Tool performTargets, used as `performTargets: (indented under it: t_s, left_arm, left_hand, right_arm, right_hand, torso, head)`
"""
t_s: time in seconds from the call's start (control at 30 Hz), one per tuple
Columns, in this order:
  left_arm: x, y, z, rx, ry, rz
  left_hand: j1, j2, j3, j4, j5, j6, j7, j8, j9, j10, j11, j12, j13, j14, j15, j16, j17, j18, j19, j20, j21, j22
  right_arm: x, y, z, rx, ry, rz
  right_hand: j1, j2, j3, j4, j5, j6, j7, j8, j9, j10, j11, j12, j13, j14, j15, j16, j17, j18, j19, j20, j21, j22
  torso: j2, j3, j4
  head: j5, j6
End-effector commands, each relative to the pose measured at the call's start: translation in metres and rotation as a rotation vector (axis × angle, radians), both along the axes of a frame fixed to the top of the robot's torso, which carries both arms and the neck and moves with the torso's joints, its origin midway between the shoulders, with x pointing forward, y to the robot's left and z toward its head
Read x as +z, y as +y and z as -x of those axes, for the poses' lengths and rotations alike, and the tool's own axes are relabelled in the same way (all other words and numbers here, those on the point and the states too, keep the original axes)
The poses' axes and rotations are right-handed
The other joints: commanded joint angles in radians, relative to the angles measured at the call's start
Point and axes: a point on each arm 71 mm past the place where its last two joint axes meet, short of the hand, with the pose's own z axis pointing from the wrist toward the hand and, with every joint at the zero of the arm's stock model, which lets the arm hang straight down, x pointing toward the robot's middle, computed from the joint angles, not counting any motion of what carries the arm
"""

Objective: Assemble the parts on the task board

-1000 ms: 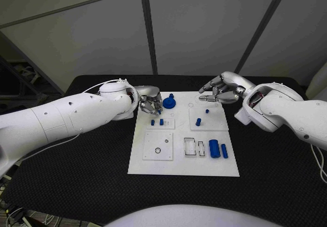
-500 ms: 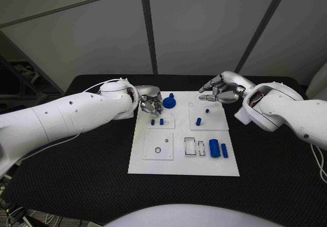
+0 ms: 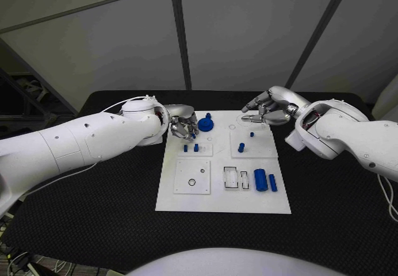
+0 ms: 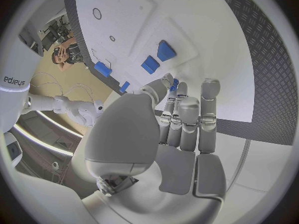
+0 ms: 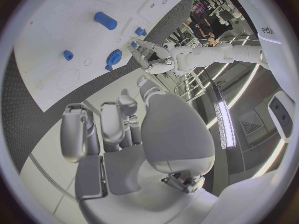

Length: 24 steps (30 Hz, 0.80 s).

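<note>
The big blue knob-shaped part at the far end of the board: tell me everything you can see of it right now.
The big blue part is a dark blue, plastic-looking piece with a round body and a small stub on top. It sits at the far end of the white task board, between the two hands. The left hand is right beside it, fingers curled close; whether they touch it cannot be told. The right hand hovers apart from it.

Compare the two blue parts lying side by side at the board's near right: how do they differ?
The thick blue cylinder is much wider than the thin blue bar. The cylinder lies nearer the board's middle, beside the clear slotted holder; the bar lies nearer the task board's right edge. Both are blue, lie flat and run lengthwise away from the robot.
</note>
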Motion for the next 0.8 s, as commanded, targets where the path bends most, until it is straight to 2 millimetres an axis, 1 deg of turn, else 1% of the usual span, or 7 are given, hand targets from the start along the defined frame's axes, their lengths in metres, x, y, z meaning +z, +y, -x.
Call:
performTargets:
  t_s: [0.03, 0.3, 0.4, 0.57, 0.67, 0.8]
  left_arm:
    - [0.0001, 0.0005, -0.0003, 0.003, 0.002, -0.009]
    - [0.0003, 0.0004, 0.0002, 0.001, -0.002, -0.005]
    - [0.0005, 0.0000, 0.0009, -0.001, -0.002, -0.004]
    - [0.0007, 0.0017, 0.0014, 0.008, -0.004, -0.005]
    - [0.0011, 0.0048, 0.0011, 0.021, -0.011, -0.005]
    - [0.0023, 0.0099, 0.0007, 0.037, -0.026, 0.000]
  left_hand:
    - [-0.005, -0.006, -0.001, 0.007, -0.006, -0.006, -0.001, 0.000, -0.002, -0.007, 0.002, -0.003, -0.001, -0.004, 0.003, -0.005, -0.006, 0.007, -0.007, 0.002, -0.008, 0.037]
    - [-0.006, -0.007, -0.001, 0.007, -0.006, -0.006, 0.000, 0.001, -0.002, -0.010, 0.003, -0.003, -0.001, -0.005, 0.003, -0.007, -0.009, 0.007, -0.007, 0.002, -0.010, 0.036]
    - [-0.008, -0.012, -0.002, 0.009, -0.006, -0.010, -0.001, 0.000, -0.004, -0.013, 0.004, -0.003, -0.001, -0.007, 0.004, -0.009, -0.015, 0.007, -0.007, 0.003, -0.012, 0.035]
    - [-0.016, -0.029, -0.008, 0.015, -0.006, -0.030, -0.009, -0.001, -0.011, -0.029, 0.008, -0.004, -0.001, -0.016, 0.008, -0.020, -0.040, 0.008, -0.011, 0.006, -0.026, 0.029]
    - [-0.017, -0.039, -0.017, 0.020, -0.006, -0.056, -0.015, -0.002, -0.013, -0.055, 0.014, -0.005, -0.001, -0.023, 0.013, -0.029, -0.058, 0.010, -0.015, 0.010, -0.043, 0.021]
    - [-0.007, -0.044, -0.037, 0.022, -0.006, -0.088, -0.019, -0.001, -0.013, -0.093, 0.023, -0.004, -0.001, -0.037, 0.019, -0.049, -0.100, 0.016, -0.028, 0.016, -0.086, 0.004]
  right_arm:
    - [0.0014, 0.0007, -0.0001, 0.005, -0.007, -0.002]
    - [0.0013, 0.0004, -0.0003, 0.005, -0.007, -0.001]
    - [0.0012, 0.0003, -0.0004, 0.005, -0.006, -0.001]
    - [0.0011, 0.0003, -0.0005, 0.004, -0.006, -0.001]
    - [0.0011, -0.0002, -0.0007, 0.003, -0.006, 0.000]
    - [0.0009, -0.0016, -0.0014, -0.002, -0.007, 0.001]
  right_hand:
    - [0.009, 0.000, 0.004, 0.002, 0.004, 0.008, -0.001, 0.001, 0.001, 0.005, 0.003, 0.000, -0.002, 0.010, -0.005, -0.003, -0.002, 0.015, 0.003, -0.004, -0.006, 0.091]
    - [0.009, 0.000, 0.004, 0.002, 0.004, 0.008, -0.001, 0.001, 0.001, 0.005, 0.003, 0.000, -0.002, 0.010, -0.005, -0.003, -0.002, 0.015, 0.003, -0.004, -0.006, 0.091]
    - [0.009, 0.000, 0.004, 0.002, 0.004, 0.008, -0.001, 0.001, 0.001, 0.005, 0.003, 0.000, -0.002, 0.010, -0.005, -0.003, -0.002, 0.015, 0.003, -0.004, -0.006, 0.091]
    - [0.009, 0.000, 0.004, 0.002, 0.004, 0.008, -0.001, 0.001, 0.001, 0.005, 0.003, 0.000, -0.002, 0.010, -0.005, -0.003, -0.002, 0.015, 0.003, -0.004, -0.006, 0.091]
    - [0.009, -0.001, 0.004, 0.002, 0.004, 0.008, -0.001, 0.001, 0.001, 0.004, 0.003, -0.003, -0.004, 0.009, -0.005, -0.005, -0.005, 0.016, 0.002, -0.004, -0.008, 0.089]
    - [0.009, -0.001, 0.003, 0.002, 0.004, 0.008, -0.001, 0.000, 0.001, 0.002, 0.003, -0.006, -0.007, 0.009, -0.005, -0.007, -0.006, 0.016, 0.001, -0.004, -0.010, 0.087]
  torso:
    - [0.000, 0.0001, 0.0001]
    - [0.000, -0.0003, -0.0003]
    - [0.000, 0.0000, -0.0001]
    - [0.000, -0.0001, 0.0007]
    - [0.000, 0.0000, -0.0001]
    - [0.000, -0.0004, 0.0000]
  head:
    - [0.000, 0.000]
    - [0.000, 0.001]
    - [-0.001, 0.001]
    - [0.000, 0.002]
    - [0.001, 0.003]
    - [0.000, 0.003]
